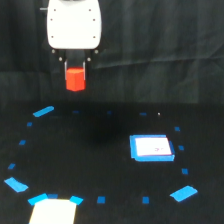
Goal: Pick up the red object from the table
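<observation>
The red object is a small orange-red block, narrower than the white gripper head. It hangs between the dark fingers of my gripper at the upper left of the exterior view, lifted well above the black table. The gripper is shut on the block. The fingers are thin and mostly blend into the dark background.
A white-and-blue flat square lies on the table at the exterior view's right. Small blue tape squares and strips form a ring on the table. A pale object with blue edges sits at the bottom left.
</observation>
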### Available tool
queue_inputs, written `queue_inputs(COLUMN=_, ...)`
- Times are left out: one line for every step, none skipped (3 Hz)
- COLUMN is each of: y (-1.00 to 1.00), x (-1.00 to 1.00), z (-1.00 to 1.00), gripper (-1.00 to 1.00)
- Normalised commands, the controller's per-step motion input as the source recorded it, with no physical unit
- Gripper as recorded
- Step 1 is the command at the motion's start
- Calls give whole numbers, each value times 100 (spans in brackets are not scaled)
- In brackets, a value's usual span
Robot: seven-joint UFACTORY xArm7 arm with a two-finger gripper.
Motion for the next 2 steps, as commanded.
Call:
queue_inputs(y=4, x=24, z=11, gripper=-100)
queue_inputs(y=-31, x=2, z=54, gripper=-92)
